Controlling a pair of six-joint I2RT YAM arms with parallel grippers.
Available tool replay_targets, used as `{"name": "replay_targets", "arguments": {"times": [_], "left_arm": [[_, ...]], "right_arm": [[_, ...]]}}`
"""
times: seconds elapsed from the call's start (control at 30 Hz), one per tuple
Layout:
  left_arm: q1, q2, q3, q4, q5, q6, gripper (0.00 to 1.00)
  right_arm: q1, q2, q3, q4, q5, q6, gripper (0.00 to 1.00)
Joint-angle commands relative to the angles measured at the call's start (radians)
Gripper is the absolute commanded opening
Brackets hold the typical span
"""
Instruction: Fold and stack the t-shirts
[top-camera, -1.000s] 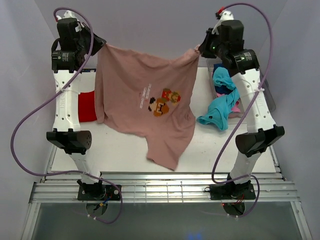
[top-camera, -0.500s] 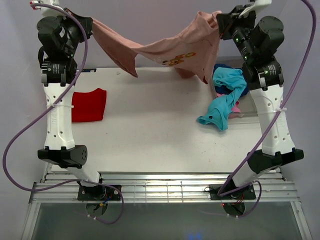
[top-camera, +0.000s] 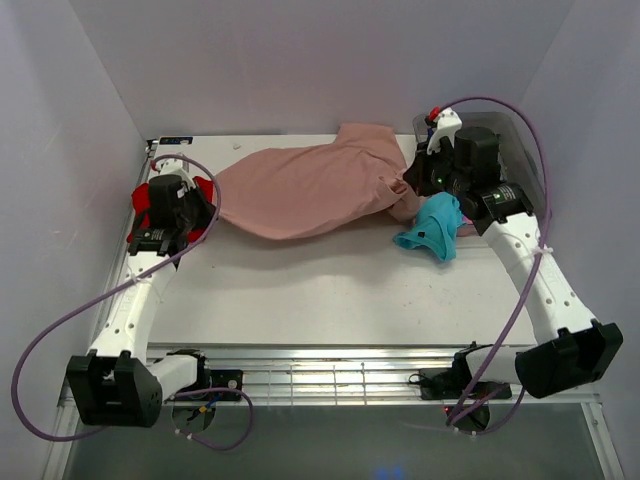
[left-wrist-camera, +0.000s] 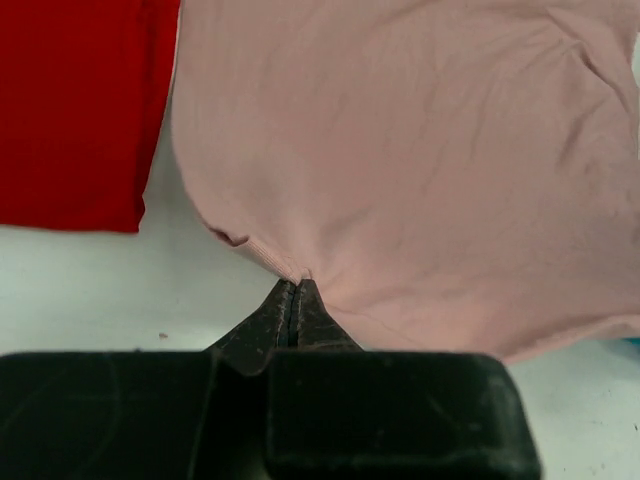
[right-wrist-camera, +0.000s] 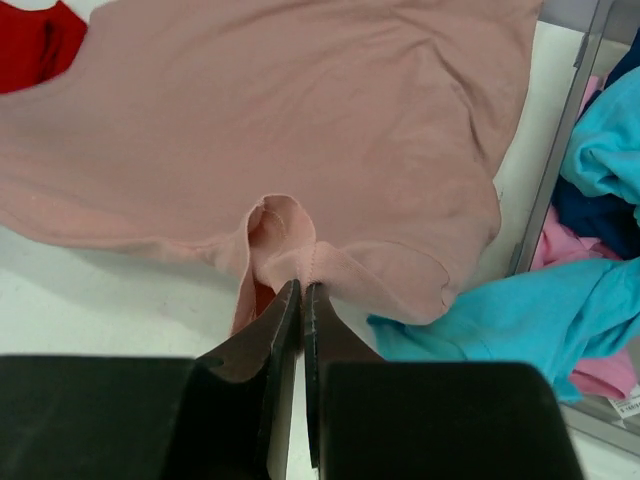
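Spreading looks to be the step in hand: the dusty-pink tee (top-camera: 310, 190) stretches over the far half of the table (top-camera: 330, 285), drawn out between the two arms, with no print showing on its upper face. The left gripper (left-wrist-camera: 295, 290) is held well above the table at the cloth's left edge, its jaws pressed together on a small pinch of the hem, just beside the red tee (left-wrist-camera: 80, 100), which lies flat at the table's left side. The right gripper (right-wrist-camera: 302, 288) is likewise clamped tight on a puckered fold of the pink hem at the opposite end, close to the turquoise tee (right-wrist-camera: 500, 310) that spills out of the bin (right-wrist-camera: 575, 130). The pink cloth is only partly down, its near edge still held up by both grippers; it is rumpled and bunched near the right-hand pinch, and its outline is uneven. By my reading, folding has not begun. The next move calls for lowering the held edge toward the near side of the table and laying it down, then a clean release of both corners, taking care not to drag the neighbouring tees.
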Motion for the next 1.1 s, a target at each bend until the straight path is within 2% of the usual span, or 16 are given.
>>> {"name": "replay_targets", "arguments": {"times": [0.0,0.17,0.33,0.53,0.6,0.67,0.73,0.87,0.97,1.0,1.07], "left_arm": [[-0.027,-0.126,-0.032,-0.022,0.028,0.022,0.00],[-0.041,-0.147,-0.048,-0.166,0.008,0.005,0.00],[-0.044,-0.137,-0.054,-0.282,-0.076,-0.009,0.00],[-0.044,-0.126,-0.011,-0.486,-0.106,-0.081,0.01],[-0.042,-0.145,0.000,-0.553,-0.112,-0.105,0.06],[-0.042,-0.163,0.018,-0.631,-0.104,-0.130,0.15],[-0.042,-0.166,0.027,-0.685,-0.077,-0.141,0.18],[-0.059,-0.176,0.003,-0.774,0.040,-0.171,0.22],[-0.070,-0.208,-0.037,-0.802,0.035,-0.177,0.27],[-0.071,-0.222,-0.051,-0.808,0.023,-0.179,0.35],[-0.076,-0.228,-0.055,-0.819,0.026,-0.177,0.44]], "right_arm": [[0.026,-0.128,0.014,-0.071,-0.028,-0.014,0.08],[0.130,-0.178,-0.034,-0.235,0.010,0.015,0.08],[0.233,-0.286,-0.248,-0.274,0.021,0.125,0.08],[0.388,-0.422,-0.468,-0.315,0.070,0.346,0.08],[0.423,-0.491,-0.508,-0.343,0.086,0.455,0.08],[0.473,-0.539,-0.561,-0.398,0.096,0.521,0.08],[0.509,-0.599,-0.584,-0.460,0.116,0.601,0.08],[0.525,-0.646,-0.582,-0.566,0.134,0.647,0.08],[0.526,-0.617,-0.562,-0.638,0.134,0.633,0.18],[0.526,-0.608,-0.548,-0.654,0.172,0.627,0.27],[0.526,-0.590,-0.529,-0.651,0.175,0.603,0.31]]}}
